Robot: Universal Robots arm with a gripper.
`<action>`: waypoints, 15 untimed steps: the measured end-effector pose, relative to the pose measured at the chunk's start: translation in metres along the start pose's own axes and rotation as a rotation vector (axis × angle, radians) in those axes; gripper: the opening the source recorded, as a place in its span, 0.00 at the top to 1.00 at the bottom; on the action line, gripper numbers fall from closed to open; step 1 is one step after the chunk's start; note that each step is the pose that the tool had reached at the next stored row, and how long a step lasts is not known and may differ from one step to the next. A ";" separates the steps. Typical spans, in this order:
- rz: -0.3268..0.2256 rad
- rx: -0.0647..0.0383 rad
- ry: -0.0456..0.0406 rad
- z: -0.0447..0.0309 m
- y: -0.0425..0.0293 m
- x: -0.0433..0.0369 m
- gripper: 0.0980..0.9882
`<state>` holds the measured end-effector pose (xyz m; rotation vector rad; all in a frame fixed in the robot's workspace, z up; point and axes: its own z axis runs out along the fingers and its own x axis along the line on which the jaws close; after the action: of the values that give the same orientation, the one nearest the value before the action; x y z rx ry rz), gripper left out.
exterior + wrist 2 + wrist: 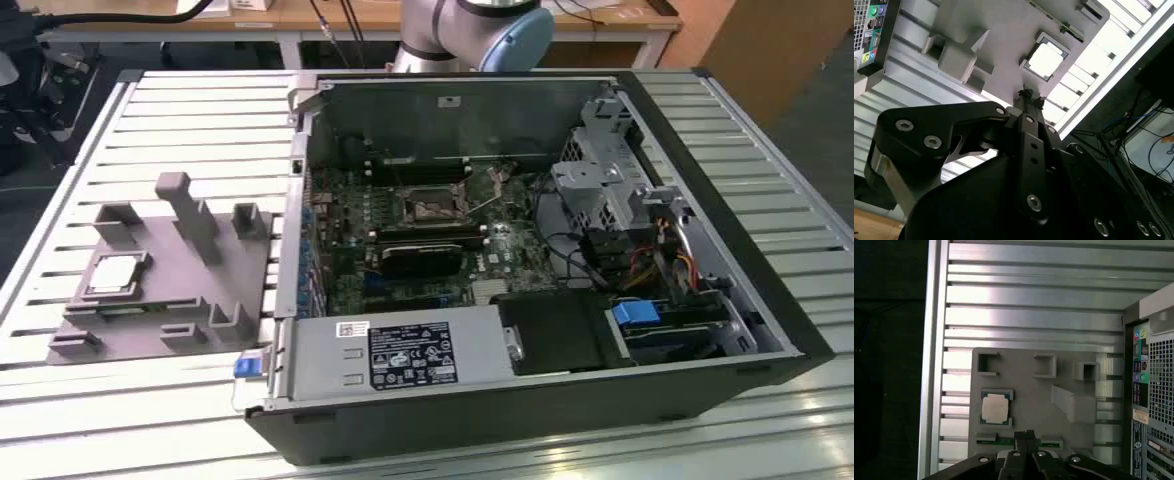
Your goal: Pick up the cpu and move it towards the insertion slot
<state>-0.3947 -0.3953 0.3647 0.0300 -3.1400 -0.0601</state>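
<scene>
The slatted metal table (200, 110) carried everything. The open computer case (454, 105) took up its middle and the exterior view's right. To the case's left, on the near part of the table, lay the grey fixture plate (187, 290) with its upright blocks.

Deep inside the case, on the board, sat the insertion slot (430, 206), a black square in a bright metal frame. It was well apart from the plate, and the case's side wall stood between them.

The cpu (114, 274) lay flat in a seat at the plate's left side, metal top up. It was not yet lifted.

In both wrist views the gripper (1024, 434) hung above the plate, clear of the chip. Its fingertips were drawn together and held nothing.

The cpu (994, 407) lay near the fingertips but to one side of them, the side away from the case. The same offset showed in the second wrist view, cpu (1044, 60) against gripper (1027, 94).

Being square, the chip had no long axis. Its edges ran true with the plate's edges and the table's slats, but the pair of sides clear of the seat's raised walls looked more open to a grasp.
</scene>
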 end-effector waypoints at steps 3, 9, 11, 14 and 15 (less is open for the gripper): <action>0.000 0.000 0.0000 0.0000 0.0000 0.0000 1.00; 0.000 0.000 -0.0001 0.0025 -0.0001 0.0003 1.00; 0.000 0.000 0.0000 0.0039 -0.0002 0.0004 1.00; 0.000 0.000 0.0000 0.0062 -0.0002 0.0005 1.00; 0.000 0.000 0.0000 0.0070 -0.0003 0.0005 1.00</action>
<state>-0.3953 -0.3953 0.3577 0.0300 -3.1400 -0.0600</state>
